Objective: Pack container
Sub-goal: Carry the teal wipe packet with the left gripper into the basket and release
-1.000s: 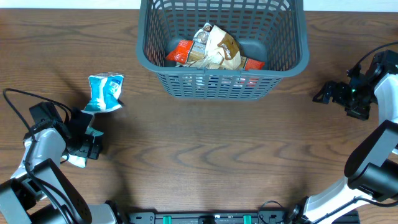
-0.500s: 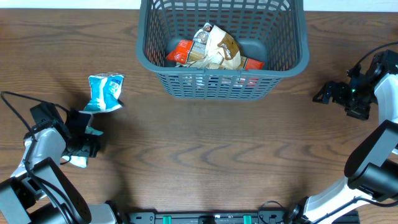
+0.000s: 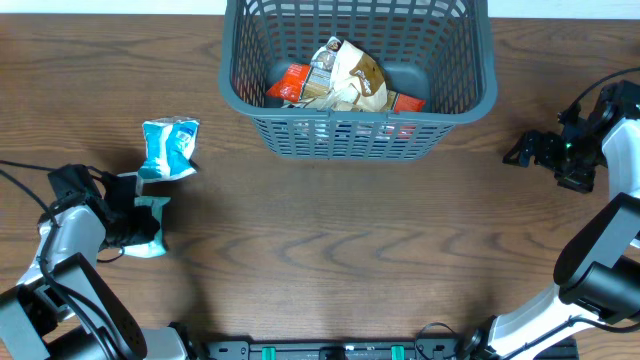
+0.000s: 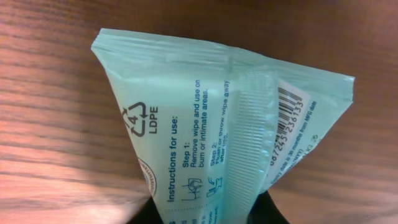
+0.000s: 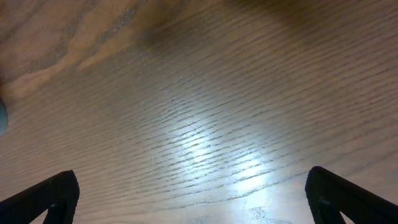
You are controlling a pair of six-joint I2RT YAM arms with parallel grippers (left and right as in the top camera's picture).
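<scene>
The container (image 3: 350,135), a dark grey slotted basket, stands at the back middle with snack packets (image 3: 345,75) inside. At the left front, my left gripper (image 3: 136,224) is shut on a pale green wipes packet (image 3: 153,232) low over the table. In the left wrist view the wipes packet (image 4: 211,124) fills the frame, printed side up, its lower end pinched by my left gripper (image 4: 208,214). My right gripper (image 3: 528,150) rests far right, open. In its wrist view my right gripper (image 5: 199,199) has only bare wood between the fingers (image 5: 50,196).
A blue and white packet (image 3: 170,148) lies on the table just beyond the left gripper. The brown wooden table (image 3: 330,240) stretches between the arms. A cable (image 3: 20,170) loops by the left arm.
My left gripper has closed on the wipes packet, which now stands out to the right of the fingers. The right arm and the basket have not moved.
</scene>
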